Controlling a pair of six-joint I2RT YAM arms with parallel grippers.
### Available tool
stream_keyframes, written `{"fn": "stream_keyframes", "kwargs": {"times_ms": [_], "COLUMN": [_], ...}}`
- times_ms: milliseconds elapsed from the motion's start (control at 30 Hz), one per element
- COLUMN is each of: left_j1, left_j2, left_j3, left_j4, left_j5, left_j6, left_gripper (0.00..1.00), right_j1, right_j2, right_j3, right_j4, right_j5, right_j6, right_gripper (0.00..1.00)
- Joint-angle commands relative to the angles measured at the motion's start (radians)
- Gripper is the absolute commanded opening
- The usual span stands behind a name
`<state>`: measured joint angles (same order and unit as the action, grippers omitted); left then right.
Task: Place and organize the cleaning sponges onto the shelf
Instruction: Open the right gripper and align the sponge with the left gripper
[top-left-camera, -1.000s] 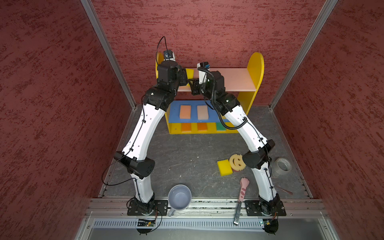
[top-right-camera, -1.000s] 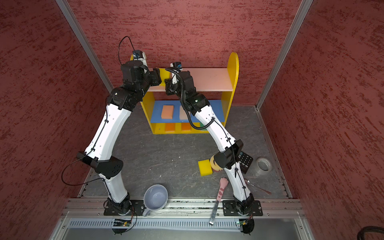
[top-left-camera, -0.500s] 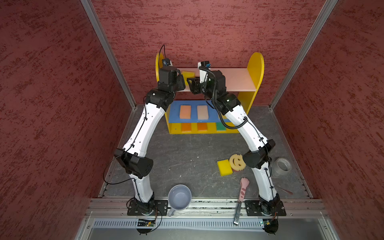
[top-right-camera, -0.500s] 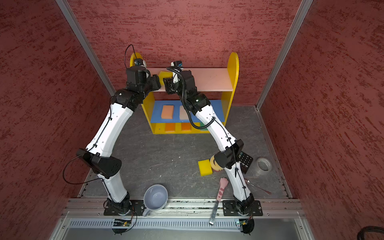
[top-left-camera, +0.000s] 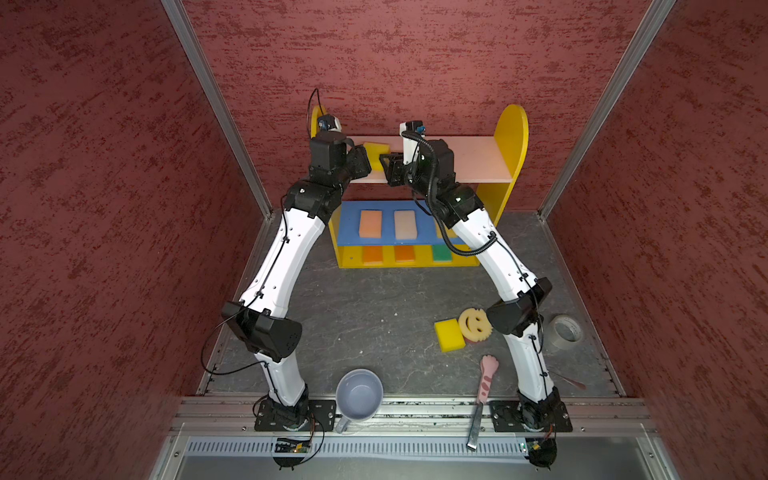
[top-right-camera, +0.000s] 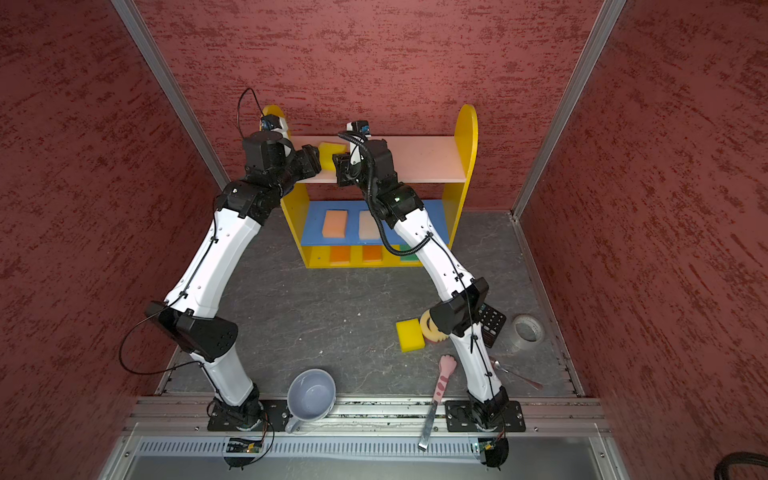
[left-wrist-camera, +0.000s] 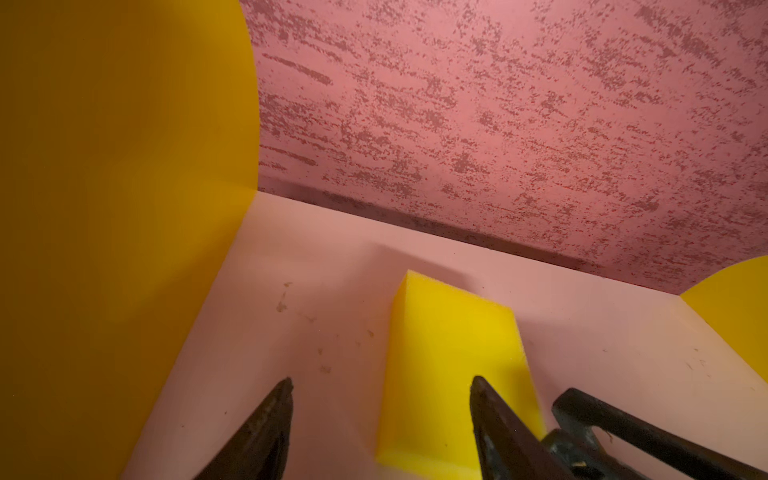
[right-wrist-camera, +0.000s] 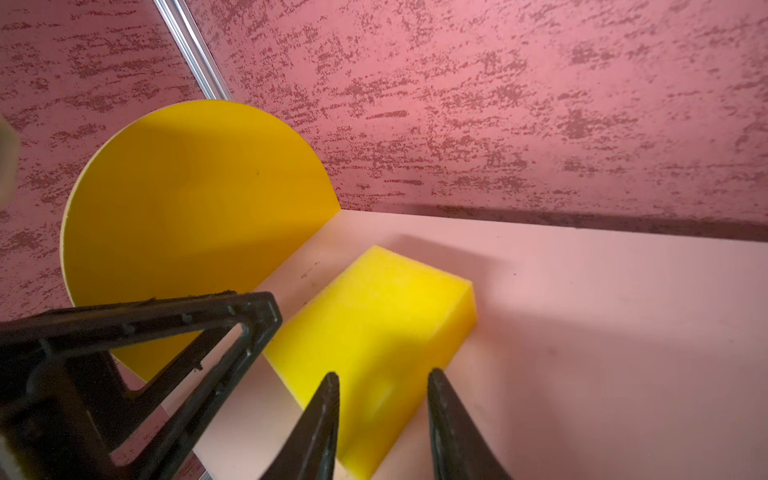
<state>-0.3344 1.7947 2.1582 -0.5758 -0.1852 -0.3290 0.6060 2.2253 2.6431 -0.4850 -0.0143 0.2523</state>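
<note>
Hovering by a blocky yellow foam sponge, left claw and right claw both gape.

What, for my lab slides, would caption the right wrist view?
Right gripper, jaws apart, poised over a yellow sponge lying flat on the shelf's pink top board.

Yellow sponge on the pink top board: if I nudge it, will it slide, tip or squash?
Likely slides, not tips: the yellow sponge lies flat on its broad face on the pink top board. Its porous foam texture suggests light weight and squashing under a pinch.
</note>
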Motion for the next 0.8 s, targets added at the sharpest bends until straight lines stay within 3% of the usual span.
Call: {"fn": "stream_keyframes", "kwargs": {"times_ms": [0,233,567,767], "left_j1": [0.022,0.064,0.017,0.01], "left_j2": [-0.012,0.016,0.124,0.145], "left_j3": [-0.008,0.002,0.179,0.212], "left_j4": [0.067,0.074,-0.056,-0.115], "left_j5": [0.109,0.213,0.187,0.162], "left_j6": [-0.059,-0.154,-0.133,-0.149], "left_gripper": [0.67,0.66,0.59,0.47], "right_j1": [-0.005,-0.01,-0.015,-0.017], "right_j2": [0.0,-0.012,0.004,0.006], "right_j3": [-0.02,-0.023,-0.022,-0.026], "right_j4": [-0.068,-0.075,-0.065,-0.047], "right_j5": [-0.032,-0.007,-0.047,-0.054], "right_j6": [0.009,-0.009,0.005,0.012], "right_gripper": [0.31,0.24,0.2,0.2]}}
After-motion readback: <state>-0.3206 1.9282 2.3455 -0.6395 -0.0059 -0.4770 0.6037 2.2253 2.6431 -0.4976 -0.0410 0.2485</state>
